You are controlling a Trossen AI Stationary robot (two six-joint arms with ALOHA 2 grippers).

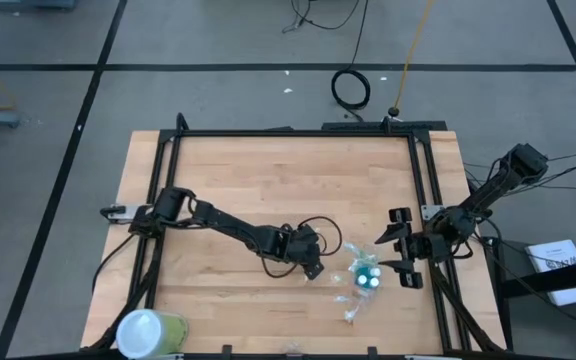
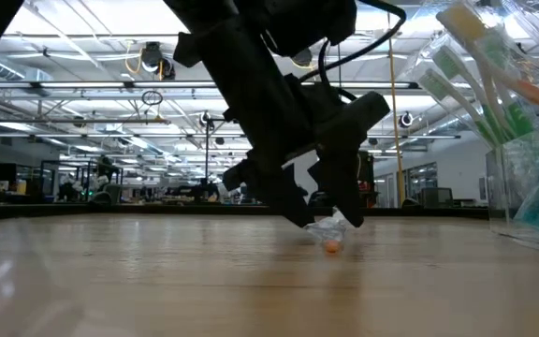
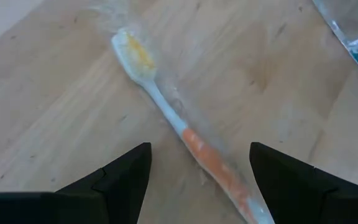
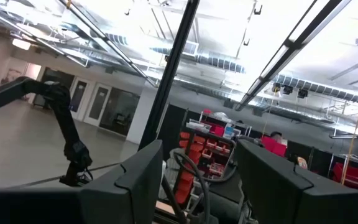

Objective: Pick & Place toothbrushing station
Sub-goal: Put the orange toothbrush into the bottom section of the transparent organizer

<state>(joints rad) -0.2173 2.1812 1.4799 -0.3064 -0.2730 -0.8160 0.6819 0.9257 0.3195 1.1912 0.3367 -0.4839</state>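
An orange-and-white toothbrush (image 3: 166,112) lies on the wooden table (image 1: 248,180) at frame centre, between the wide-spread fingers of the left gripper (image 3: 197,180) poised over it. Lower right, the clear holder (image 1: 366,275) stands beside the right gripper (image 1: 405,250), also spread wide and empty.

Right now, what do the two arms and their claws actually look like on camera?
Both arms are dark, near-black, built of slim jointed segments. The left arm trails a thin black cable that loops beside its wrist, and its claw ends in two flat, wedge-shaped matte black fingers. The right claw has the same broad dark fingers, and the right arm has black cables running off its base. No markings are visible.
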